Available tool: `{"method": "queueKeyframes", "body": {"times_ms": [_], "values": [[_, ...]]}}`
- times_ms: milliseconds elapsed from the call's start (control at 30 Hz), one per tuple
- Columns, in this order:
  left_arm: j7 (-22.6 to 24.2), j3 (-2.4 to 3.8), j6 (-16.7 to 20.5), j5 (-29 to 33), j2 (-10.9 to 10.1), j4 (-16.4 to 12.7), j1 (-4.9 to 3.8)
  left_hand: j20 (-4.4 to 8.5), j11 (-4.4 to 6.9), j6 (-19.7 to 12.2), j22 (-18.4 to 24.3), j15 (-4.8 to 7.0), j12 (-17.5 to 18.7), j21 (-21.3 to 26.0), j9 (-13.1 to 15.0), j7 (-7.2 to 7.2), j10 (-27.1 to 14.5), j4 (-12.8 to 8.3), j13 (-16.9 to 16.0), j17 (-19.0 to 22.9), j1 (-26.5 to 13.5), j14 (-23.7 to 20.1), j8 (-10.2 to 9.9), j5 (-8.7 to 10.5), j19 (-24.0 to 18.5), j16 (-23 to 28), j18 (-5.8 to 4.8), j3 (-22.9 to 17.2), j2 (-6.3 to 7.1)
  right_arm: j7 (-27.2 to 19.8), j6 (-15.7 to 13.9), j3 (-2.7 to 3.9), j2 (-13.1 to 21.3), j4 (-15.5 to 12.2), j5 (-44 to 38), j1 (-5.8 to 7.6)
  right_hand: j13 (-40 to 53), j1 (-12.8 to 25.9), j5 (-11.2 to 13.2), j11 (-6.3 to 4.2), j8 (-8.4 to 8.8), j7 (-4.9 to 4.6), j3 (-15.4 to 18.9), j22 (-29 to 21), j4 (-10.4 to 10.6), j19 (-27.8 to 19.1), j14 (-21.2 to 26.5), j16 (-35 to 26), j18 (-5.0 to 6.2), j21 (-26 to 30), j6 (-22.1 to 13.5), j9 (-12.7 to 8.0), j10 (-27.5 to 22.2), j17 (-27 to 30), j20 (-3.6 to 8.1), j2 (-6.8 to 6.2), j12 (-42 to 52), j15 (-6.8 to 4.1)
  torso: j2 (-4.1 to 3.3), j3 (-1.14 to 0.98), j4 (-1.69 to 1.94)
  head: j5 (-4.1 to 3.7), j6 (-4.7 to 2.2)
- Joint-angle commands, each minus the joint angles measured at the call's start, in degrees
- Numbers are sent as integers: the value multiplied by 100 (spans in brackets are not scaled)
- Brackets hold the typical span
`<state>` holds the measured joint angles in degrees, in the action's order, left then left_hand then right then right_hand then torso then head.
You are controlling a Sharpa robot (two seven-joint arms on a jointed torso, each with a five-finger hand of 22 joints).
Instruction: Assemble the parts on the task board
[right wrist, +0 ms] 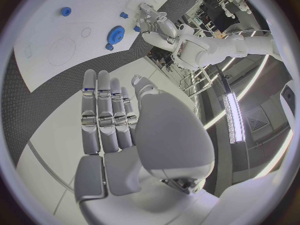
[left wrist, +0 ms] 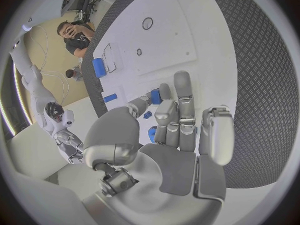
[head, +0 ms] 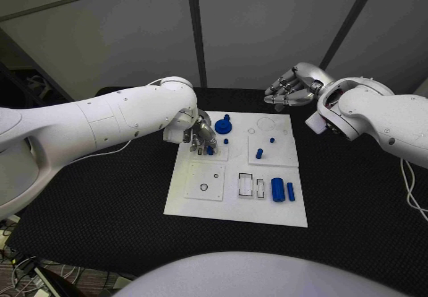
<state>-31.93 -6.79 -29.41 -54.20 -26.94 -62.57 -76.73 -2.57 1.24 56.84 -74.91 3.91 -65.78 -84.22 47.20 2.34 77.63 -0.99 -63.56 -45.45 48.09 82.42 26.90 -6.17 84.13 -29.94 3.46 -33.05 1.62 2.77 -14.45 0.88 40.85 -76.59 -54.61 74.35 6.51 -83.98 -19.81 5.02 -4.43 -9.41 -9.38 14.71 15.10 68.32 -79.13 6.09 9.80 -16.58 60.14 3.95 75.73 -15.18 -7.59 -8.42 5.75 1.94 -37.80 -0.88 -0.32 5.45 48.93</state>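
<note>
While the flat white plastic task board [head: 234, 201] is lying on a black textured table [head: 98, 204] before grey wall panels, the left hand [head: 198, 133] is pinching a small blue part [left wrist: 156, 96]; the right hand [head: 290, 86] is hovering with fingers apart, holding nothing.

A white board [head: 234, 210] lies on a black table [head: 107, 204] whose surface has a fine raised diamond pattern. By the silver left hand [head: 198, 132] sits a blue gear [head: 223, 127], with small blue pegs [head: 258, 153] just past it and a blue cylinder [head: 278, 189] farther off. The silver right hand [head: 287, 90] hangs on a white arm [head: 393, 120].
</note>
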Motion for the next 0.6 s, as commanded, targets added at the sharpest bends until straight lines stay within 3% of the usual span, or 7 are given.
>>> {"method": "queueKeyframes", "body": {"times_ms": [33, 600], "values": [[-59, -15, -102, 81, 1, 3, 21, 17, 17, 36, -988, 19, -17, 7, -12, 0, 1, 26, -2, -10, -75, -9, -24, 1, 148, 16, -169, 33, -6, -7, 37, 2, 3, -9, 14, 11, 8, 61, -34, 6, -13, -14, 16, -8, 33, -5, 47, -27, 57, 31, -39, -1, -31, -6, -32, 7, -10, 1, 0, 1, 0, 0, 0], [-58, -14, -101, 137, -23, 30, 19, 19, 23, 86, -994, 21, -37, 8, -31, -8, 12, 141, -10, -15, -265, -6, -33, -5, 152, 16, -170, 74, -77, -7, 43, 2, -5, 7, 14, 11, 8, 61, -34, 6, -13, -14, 16, -8, 33, -5, 47, -27, 57, 31, -39, -1, -31, -6, -32, 7, -10, 1, 2, 4, 3, 4, 21]]}}
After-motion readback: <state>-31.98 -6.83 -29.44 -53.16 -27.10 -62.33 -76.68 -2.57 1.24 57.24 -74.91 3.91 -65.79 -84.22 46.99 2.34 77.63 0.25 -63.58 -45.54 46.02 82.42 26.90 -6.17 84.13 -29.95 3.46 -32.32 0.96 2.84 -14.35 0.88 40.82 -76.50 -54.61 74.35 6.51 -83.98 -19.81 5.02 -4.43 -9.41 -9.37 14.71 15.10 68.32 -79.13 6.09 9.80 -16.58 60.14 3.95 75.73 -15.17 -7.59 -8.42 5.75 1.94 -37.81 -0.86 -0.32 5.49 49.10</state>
